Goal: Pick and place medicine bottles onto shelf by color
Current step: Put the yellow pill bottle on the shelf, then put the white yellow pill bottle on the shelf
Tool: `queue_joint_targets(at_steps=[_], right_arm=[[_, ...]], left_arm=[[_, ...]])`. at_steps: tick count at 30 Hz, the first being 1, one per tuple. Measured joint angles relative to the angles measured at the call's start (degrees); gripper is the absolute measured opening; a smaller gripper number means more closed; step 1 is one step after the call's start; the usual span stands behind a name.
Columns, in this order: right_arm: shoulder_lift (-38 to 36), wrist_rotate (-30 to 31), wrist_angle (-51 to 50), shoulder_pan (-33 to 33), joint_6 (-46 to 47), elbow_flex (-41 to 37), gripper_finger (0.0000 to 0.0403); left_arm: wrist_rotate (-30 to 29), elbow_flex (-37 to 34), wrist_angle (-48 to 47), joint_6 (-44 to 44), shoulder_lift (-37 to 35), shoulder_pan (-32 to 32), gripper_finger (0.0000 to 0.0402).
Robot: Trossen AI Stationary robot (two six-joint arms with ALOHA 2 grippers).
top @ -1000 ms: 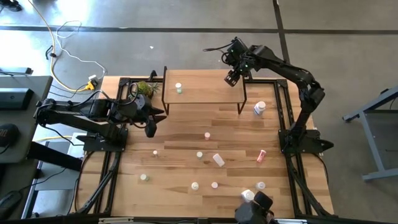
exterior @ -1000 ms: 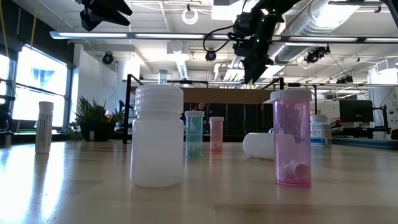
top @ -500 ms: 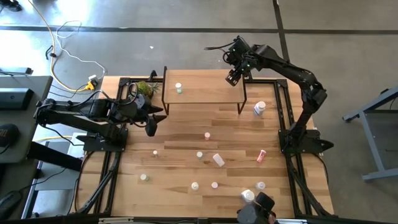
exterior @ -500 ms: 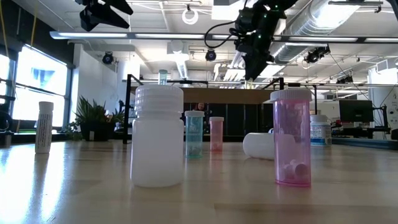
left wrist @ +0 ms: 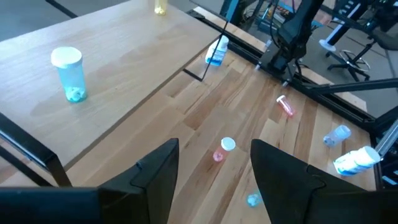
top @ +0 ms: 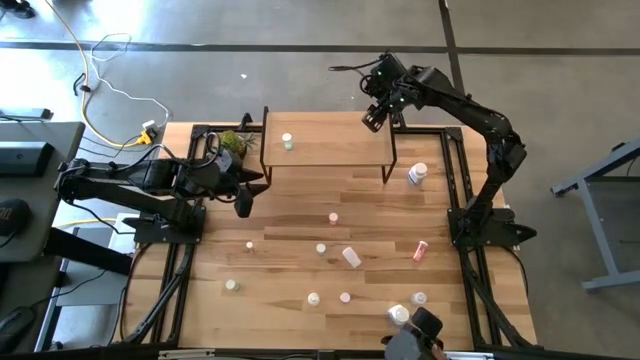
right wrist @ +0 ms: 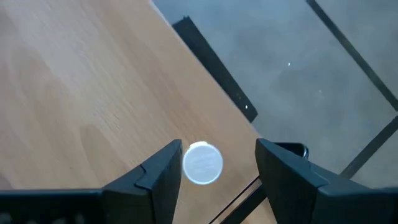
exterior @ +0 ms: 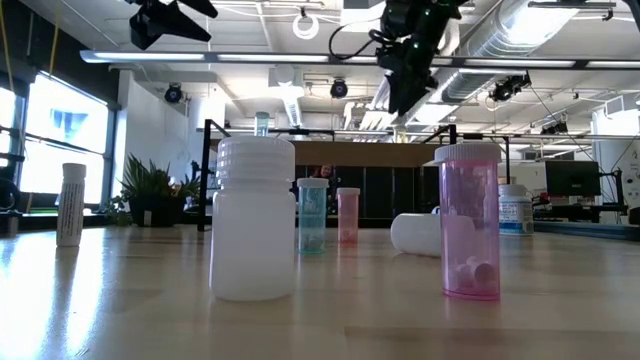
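Over the far right corner of the shelf (top: pixel 330 145) I am holding my right gripper (top: pixel 375 117) high, its fingers spread with nothing between them. Through my right wrist camera I am looking straight down on a white-capped bottle (right wrist: pixel 203 163) standing on the board close to its corner, clear of both fingers. So I am judging that one placement is finished and I am at the letting-go end of it. A second bottle with a white cap and blue-tinted body (left wrist: pixel 69 74) is standing toward the shelf's left end, well apart from the first.

My left gripper (top: pixel 243 205) is waiting beside the shelf's near left leg, fingers also parted and empty.

Plenty of bottles are lying on the table (top: pixel 290 215) nearer the front: a pink one (top: pixel 333 217) in the middle, a red one (top: pixel 420 250) on its side to the right, a white one with a blue label (top: pixel 417 174) just right of the shelf. Next, I am thinking, I must pick a bottle whose colour fits a group on the shelf, and come down over it with fingers wide
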Motion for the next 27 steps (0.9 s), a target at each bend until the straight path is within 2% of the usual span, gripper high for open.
queue_joint_targets(at_steps=[6,13,19,27], right_arm=[[0.00,-0.05,-1.67,0.00,-0.02,3.30,0.0195],[0.00,-0.24,-2.82,0.00,-0.55,6.24,0.0195],[0.00,-0.22,-3.70,-0.15,-1.77,8.68,0.0195],[-0.02,-0.20,-3.59,-0.15,-1.24,9.99,0.0195]], left_arm=[[-0.66,0.00,-0.17,-2.52,0.00,0.00,0.0198],[-2.10,0.00,-4.08,-9.80,0.00,0.00,0.0232],[0.43,0.00,-8.34,-14.07,0.17,-0.64,0.0240],[3.48,0.02,-13.32,-15.04,4.93,-5.69,0.0241]])
